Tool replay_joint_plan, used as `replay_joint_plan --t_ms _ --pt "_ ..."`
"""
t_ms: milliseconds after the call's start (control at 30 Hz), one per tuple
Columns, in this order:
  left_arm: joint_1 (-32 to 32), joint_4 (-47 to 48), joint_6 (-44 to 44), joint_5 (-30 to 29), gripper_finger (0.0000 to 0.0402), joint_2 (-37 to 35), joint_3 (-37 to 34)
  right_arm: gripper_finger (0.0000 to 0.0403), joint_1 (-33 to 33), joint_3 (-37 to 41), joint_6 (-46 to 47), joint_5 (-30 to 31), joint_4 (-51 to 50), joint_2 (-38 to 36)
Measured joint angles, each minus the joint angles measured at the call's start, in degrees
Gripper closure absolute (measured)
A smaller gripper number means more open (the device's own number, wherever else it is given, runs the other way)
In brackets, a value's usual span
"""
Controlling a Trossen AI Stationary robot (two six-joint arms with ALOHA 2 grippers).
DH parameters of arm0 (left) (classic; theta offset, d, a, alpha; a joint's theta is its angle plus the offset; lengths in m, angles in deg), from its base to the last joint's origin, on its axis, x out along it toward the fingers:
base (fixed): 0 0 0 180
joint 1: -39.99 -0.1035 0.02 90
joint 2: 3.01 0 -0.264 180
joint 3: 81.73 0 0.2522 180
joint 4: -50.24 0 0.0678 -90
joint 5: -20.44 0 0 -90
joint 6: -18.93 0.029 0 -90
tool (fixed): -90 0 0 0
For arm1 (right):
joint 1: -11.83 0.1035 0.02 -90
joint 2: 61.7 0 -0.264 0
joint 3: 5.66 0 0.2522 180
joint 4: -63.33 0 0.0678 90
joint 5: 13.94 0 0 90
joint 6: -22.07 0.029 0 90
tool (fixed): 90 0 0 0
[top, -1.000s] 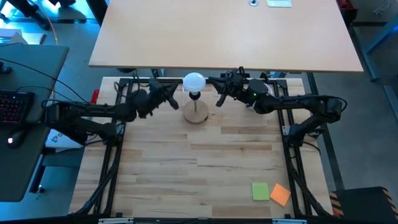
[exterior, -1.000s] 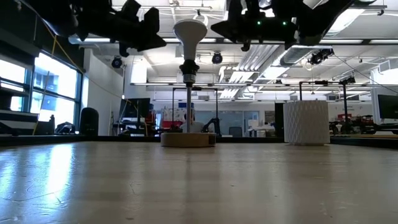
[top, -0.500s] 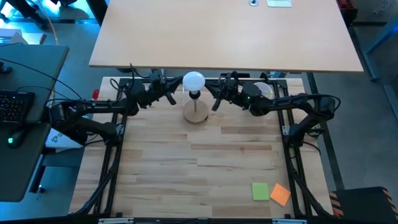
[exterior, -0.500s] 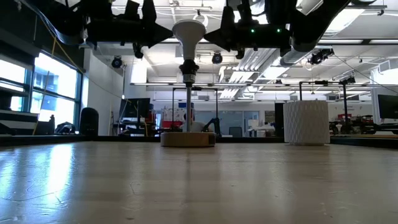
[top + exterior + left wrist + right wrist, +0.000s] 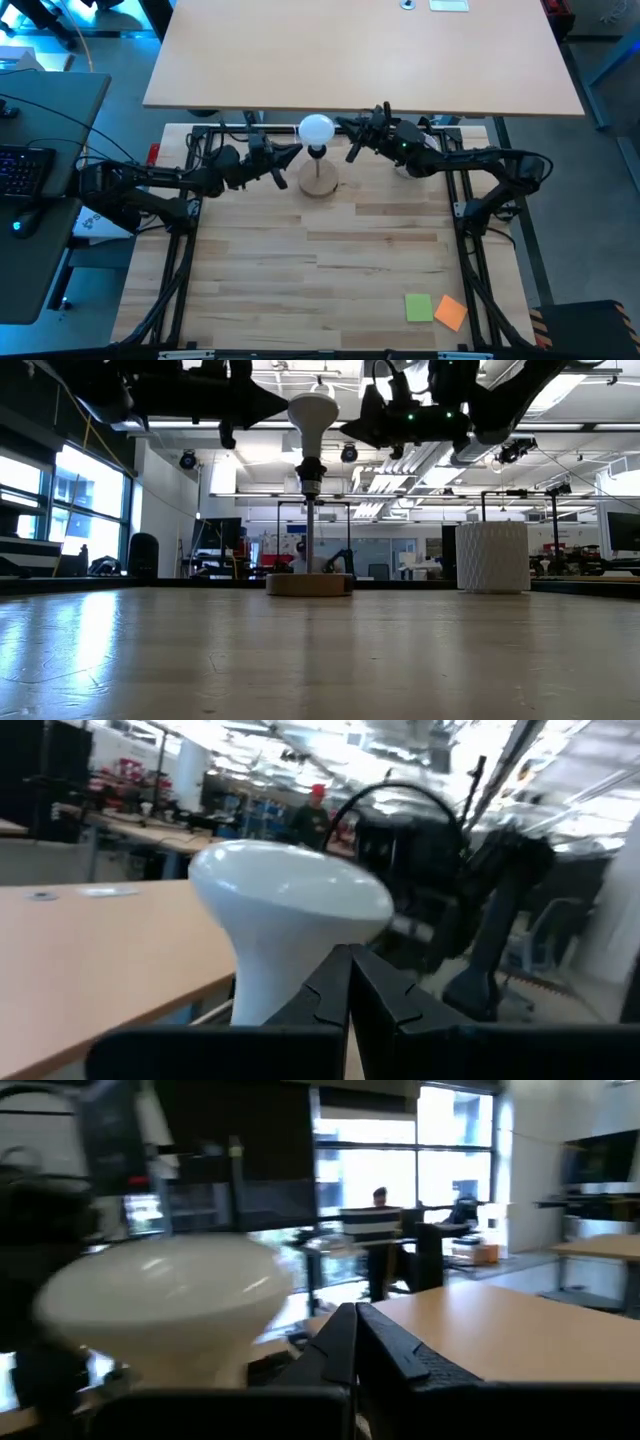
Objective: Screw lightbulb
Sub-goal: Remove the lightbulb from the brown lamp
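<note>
Here, lightbulb [image 5: 316, 130] between both pincers

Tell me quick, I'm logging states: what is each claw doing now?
Left claw: closed, empty, beside the lightbulb.
Right claw: closed, empty, on the bulb's other side.

Frosted white lightbulb [image 5: 316, 129], smooth, matt w/ soft sheen. Round stand [image 5: 319, 184]: pale wood base, dark post. Table [image 5: 330, 270]: light wood planks, slight gloss. Grippers' fingers [image 5: 350, 985]: black, matt, plastic-looking.
</note>
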Motion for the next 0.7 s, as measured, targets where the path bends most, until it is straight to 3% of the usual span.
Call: replay_joint_plan --t_ms 133,233,300,533,700 --pt "2.2 4.4 2.2 -7.4 0.0401 -1.9 -0.4 0.0403 -1.7 1.0 0.0 0.7 -3.3 -4.7" --pt "1.8 2.9 5.1 -13.6 0.0401 -2.3 -1.7 0.0403 -0.4 3.1 0.2 -4.9 -1.2 -7.0" --pt "-0.1 1.4 7.2 -14.6 0.0401 -2.3 -2.1 0.0403 0.8 4.1 0.9 -7.4 0.0 -7.6" --pt "-7.7 -3.2 5.5 1.6 0.0401 -1.9 -1.2 0.0403 4.3 2.9 1.5 -7.6 0.8 -3.4" --pt "-8.0 -3.4 5.9 10.3 0.0401 -1.9 -0.6 0.0403 3.1 0.5 1.6 -5.5 1.1 -0.4"
